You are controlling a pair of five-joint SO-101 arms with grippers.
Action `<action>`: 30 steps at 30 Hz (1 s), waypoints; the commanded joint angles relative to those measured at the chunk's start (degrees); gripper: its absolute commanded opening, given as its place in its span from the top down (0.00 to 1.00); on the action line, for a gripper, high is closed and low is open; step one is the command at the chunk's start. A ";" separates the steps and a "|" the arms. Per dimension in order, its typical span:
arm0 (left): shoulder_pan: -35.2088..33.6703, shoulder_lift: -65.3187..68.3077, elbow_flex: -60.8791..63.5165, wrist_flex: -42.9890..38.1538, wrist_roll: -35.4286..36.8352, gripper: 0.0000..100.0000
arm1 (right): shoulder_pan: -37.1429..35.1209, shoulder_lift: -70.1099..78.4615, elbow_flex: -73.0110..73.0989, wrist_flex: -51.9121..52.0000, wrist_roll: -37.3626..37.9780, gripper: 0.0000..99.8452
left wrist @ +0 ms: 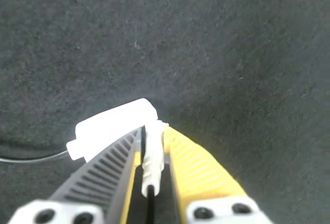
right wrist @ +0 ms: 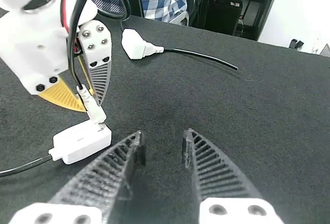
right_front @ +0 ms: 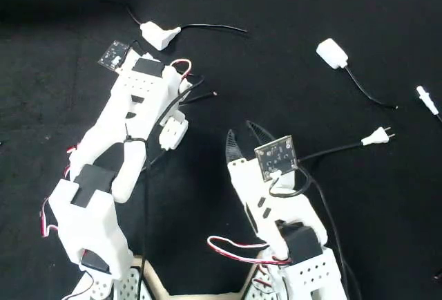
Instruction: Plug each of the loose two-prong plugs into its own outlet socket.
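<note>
1. High view: black table point(right_front: 62, 51), with the right gripper point(right_front: 243, 137) close to the middle, its two fingers point(right_front: 232, 146) partly open and holding nothing.
2. Right wrist view, up close: those partly open fingers again, with bare black cloth between them.
3. Left wrist view: left gripper point(left wrist: 153, 133) squeezed tight on a small white plug point(left wrist: 152, 162), the plug's tip touching a white socket block point(left wrist: 111, 126). Prongs hidden, so no telling how far in.
4. High view, for the place: socket block just at 9 o'clock from the table's middle, tucked by the end of the left arm.
5. Right wrist view, from the side: plug tilted, its tip on top of the block, a thin black cord point(right wrist: 80, 85) going up between the left gripper's fingers.
6. High view, farther off: a joined pair point(right_front: 160, 35) of white block and plug at 11 o'clock, a lone socket point(right_front: 332, 52) with its own cord at 1 o'clock, and a loose plug point(right_front: 378, 135) with two bare prongs at 3 o'clock, lying flat, well apart from every socket.
7. Right wrist view: joined pair from nearer, plug pressed against the block's end.
</note>
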State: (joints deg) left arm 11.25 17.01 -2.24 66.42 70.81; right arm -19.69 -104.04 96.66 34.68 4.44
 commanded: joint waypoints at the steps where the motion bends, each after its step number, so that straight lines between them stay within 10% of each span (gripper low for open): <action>1: -0.57 0.18 -0.92 0.35 -0.35 0.97 | 0.79 -4.70 -0.22 -0.26 -0.44 0.86; 30: -3.74 5.36 -4.26 8.62 0.79 0.97 | 0.79 -4.70 -0.22 -0.18 -0.44 0.86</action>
State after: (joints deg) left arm 9.49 20.70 -7.08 74.59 71.78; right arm -19.69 -104.04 96.66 34.68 4.44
